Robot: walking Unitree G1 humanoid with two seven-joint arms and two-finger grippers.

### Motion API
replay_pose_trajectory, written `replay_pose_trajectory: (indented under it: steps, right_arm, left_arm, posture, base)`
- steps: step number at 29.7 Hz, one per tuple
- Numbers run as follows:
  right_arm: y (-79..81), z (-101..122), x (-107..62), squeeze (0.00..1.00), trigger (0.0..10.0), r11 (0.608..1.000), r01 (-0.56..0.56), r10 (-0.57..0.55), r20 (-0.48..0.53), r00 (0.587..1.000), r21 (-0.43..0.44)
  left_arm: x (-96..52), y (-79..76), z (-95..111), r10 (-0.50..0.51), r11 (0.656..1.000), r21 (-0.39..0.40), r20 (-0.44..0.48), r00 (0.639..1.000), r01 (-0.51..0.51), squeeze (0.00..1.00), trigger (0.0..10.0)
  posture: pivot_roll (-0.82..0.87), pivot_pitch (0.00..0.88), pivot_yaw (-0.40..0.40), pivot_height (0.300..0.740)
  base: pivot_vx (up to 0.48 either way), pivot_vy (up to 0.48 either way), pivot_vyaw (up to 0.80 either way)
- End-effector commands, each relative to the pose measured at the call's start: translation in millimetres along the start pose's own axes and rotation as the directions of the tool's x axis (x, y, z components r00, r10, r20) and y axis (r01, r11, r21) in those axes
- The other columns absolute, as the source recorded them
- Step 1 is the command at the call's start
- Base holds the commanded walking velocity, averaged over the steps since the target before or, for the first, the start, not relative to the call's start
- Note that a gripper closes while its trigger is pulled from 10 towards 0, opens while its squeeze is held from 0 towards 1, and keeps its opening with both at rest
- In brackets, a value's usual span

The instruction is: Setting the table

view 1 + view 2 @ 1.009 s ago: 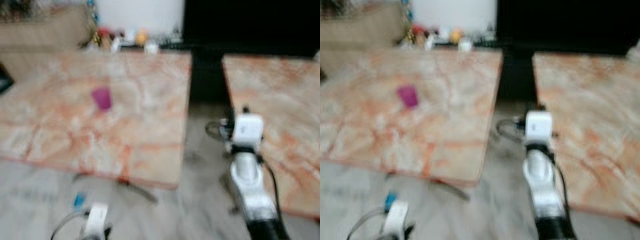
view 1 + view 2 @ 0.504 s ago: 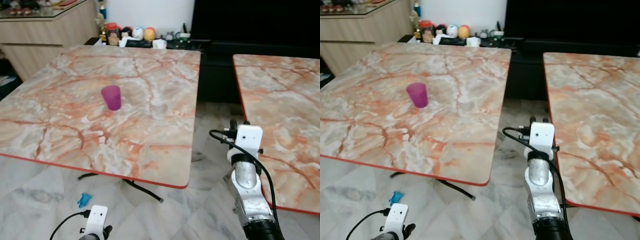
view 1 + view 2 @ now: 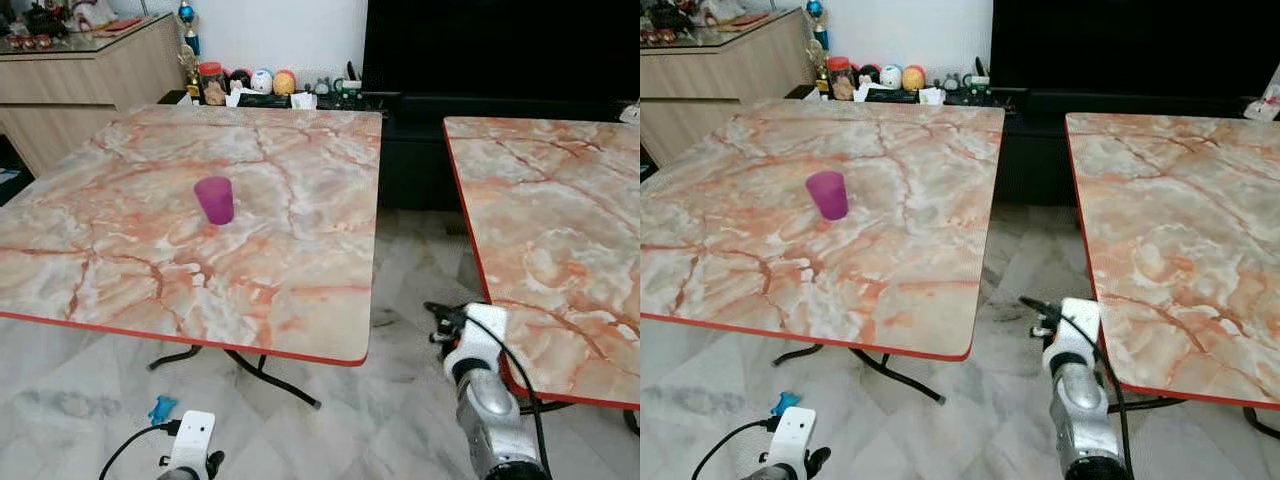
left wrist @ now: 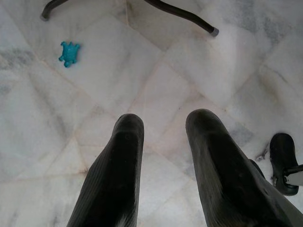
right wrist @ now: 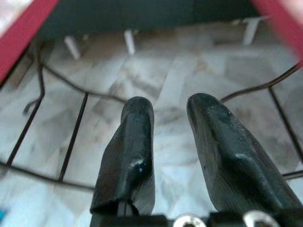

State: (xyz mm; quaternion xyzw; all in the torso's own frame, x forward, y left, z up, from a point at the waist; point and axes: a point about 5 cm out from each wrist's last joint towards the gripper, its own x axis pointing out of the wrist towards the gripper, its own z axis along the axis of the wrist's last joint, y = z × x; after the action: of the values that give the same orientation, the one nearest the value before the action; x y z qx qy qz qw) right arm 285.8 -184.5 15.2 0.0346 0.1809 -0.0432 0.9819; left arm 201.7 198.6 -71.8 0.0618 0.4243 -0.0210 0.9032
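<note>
Right pincer (image 5: pixel 163 113) lowered (empty), purple cup (image 3: pixel 214 200) on table (image 3: pixel 300 260)

a floor aisle (image 3: pixel 410 250) is left open at twelve o'clock between the left table (image 3: pixel 300 290) and the right table (image 3: pixel 560 250), closed at its far end by a dark cabinet (image 3: pixel 420 150); the left tabletop is interrupted by a purple cup (image 3: pixel 214 200) at eleven o'clock

A purple cup (image 3: pixel 827 194) stood upright on the left marble desk (image 3: pixel 790 260). Right of that desk, across a floor gap, stood a second marble desk (image 3: pixel 1180 250); the right end effector (image 3: pixel 1040 315) hung in the gap.
</note>
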Motion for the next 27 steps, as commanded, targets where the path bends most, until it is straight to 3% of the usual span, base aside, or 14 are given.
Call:
replay_pose_trajectory:
  steps: [1, 6, 11, 17, 21, 24, 27]
  right_arm:
    - [-6.1, -9, -0.3, 0.00, 10.0, 1.000, 0.030, -0.030, -0.038, 0.999, 0.002]
    - [-14.0, -35, -6.3, 0.00, 10.0, 0.999, 0.046, -0.048, -0.166, 0.985, -0.016]
    - [-20.8, -56, -16.3, 0.00, 10.0, 0.998, 0.059, -0.062, -0.216, 0.975, -0.023]
    - [-29.1, -92, -36.8, 0.00, 10.0, 0.994, 0.079, -0.102, -0.363, 0.926, -0.078]
    - [-36.2, -117, -56.1, 0.00, 10.0, 0.990, 0.142, -0.137, -0.450, 0.883, -0.021]
    - [-36.0, -122, -61.0, 0.00, 10.0, 0.988, 0.156, -0.131, -0.461, 0.878, 0.016]
    - [-36.9, -135, -72.4, 0.00, 10.0, 0.986, 0.165, -0.147, -0.520, 0.841, -0.012]
  left_arm:
    - [-0.6, 1.5, -4, 0.002, 1.000, 0.013, -0.020, 1.000, -0.002, 0.00, 10.0]
    - [-0.7, 2.0, -4, 0.002, 1.000, 0.015, -0.021, 1.000, -0.002, 0.00, 10.0]
    - [-0.8, 2.5, -4, 0.002, 1.000, 0.014, -0.022, 1.000, -0.001, 0.00, 10.0]
    - [-0.8, 2.8, -4, 0.002, 1.000, 0.013, -0.022, 1.000, -0.002, 0.00, 10.0]
    - [-0.6, 3.1, -3, 0.004, 1.000, 0.010, -0.022, 1.000, -0.004, 0.00, 10.0]
    - [-0.6, 3.6, -3, 0.006, 1.000, 0.007, -0.023, 1.000, -0.006, 0.00, 10.0]
    - [-0.6, 4.1, -3, 0.008, 1.000, 0.007, -0.026, 1.000, -0.008, 0.00, 10.0]
  posture:
    - [-0.01, 0.000, 0.043, 0.740]
    - [-0.02, 0.000, 0.047, 0.740]
    - [-0.02, 0.000, 0.044, 0.740]
    - [-0.03, 0.000, 0.047, 0.740]
    - [-0.02, 0.000, 0.048, 0.740]
    - [-0.02, 0.000, 0.048, 0.740]
    - [-0.02, 0.000, 0.049, 0.740]
  base:
    - [0.000, 0.000, 0.00]
    - [0.000, 0.000, 0.00]
    - [0.000, 0.000, 0.00]
    - [0.000, 0.000, 0.00]
    - [0.000, 0.000, 0.00]
    - [0.000, 0.000, 0.00]
    - [0.000, 0.000, 0.00]
